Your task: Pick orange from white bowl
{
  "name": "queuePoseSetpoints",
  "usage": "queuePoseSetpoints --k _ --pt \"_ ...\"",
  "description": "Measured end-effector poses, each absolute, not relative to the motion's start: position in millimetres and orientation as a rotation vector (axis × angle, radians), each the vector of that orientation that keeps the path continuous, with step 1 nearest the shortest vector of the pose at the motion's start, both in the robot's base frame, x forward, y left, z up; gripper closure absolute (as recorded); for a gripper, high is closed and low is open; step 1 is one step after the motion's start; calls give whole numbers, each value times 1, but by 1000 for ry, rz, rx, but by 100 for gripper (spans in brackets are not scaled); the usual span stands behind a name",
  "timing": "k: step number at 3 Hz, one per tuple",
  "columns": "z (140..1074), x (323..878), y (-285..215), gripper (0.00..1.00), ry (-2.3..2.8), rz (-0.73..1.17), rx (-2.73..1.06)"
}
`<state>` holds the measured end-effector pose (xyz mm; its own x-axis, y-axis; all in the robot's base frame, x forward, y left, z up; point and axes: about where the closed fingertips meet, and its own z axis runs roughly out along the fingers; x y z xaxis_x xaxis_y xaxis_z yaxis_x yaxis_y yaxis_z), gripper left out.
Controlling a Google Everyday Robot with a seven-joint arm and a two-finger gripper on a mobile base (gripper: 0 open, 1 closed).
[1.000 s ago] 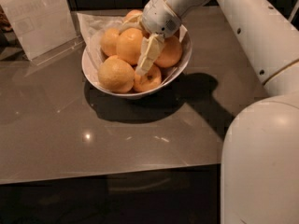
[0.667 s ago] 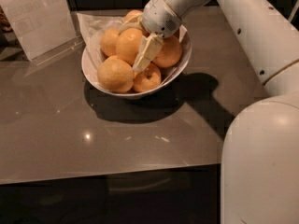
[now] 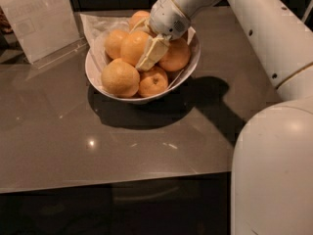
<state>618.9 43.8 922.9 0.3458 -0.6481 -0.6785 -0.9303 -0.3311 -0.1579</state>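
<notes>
The white bowl (image 3: 191, 66) stands at the back middle of the grey table and holds several oranges. A large, smooth, bright orange (image 3: 131, 47) lies near the middle of the pile. My gripper (image 3: 146, 47) reaches down into the bowl from the upper right and rests against this orange's right side. It sits between that orange and another large orange (image 3: 177, 56) on the right. A paler dimpled orange (image 3: 120, 78) lies at the front left. A smaller orange with a stem dimple (image 3: 153, 82) lies at the front.
A clear plastic sign holder (image 3: 41, 21) stands at the back left of the table (image 3: 98, 146). White paper or plastic (image 3: 95, 26) lines the bowl and sticks up over its back left rim. My white arm and body (image 3: 274, 146) fill the right side. The table's front edge runs along the bottom.
The gripper has shifted slightly up and to the left inside the bowl, closer against the middle orange. The oranges and the bowl have not visibly moved.
</notes>
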Motion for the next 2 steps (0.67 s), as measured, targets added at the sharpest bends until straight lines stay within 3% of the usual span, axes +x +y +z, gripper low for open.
queuePoseSetpoints --k 1,2 --pt "926 619 44 100 1372 696 -2082" --pt "960 604 38 100 1299 656 -1996"
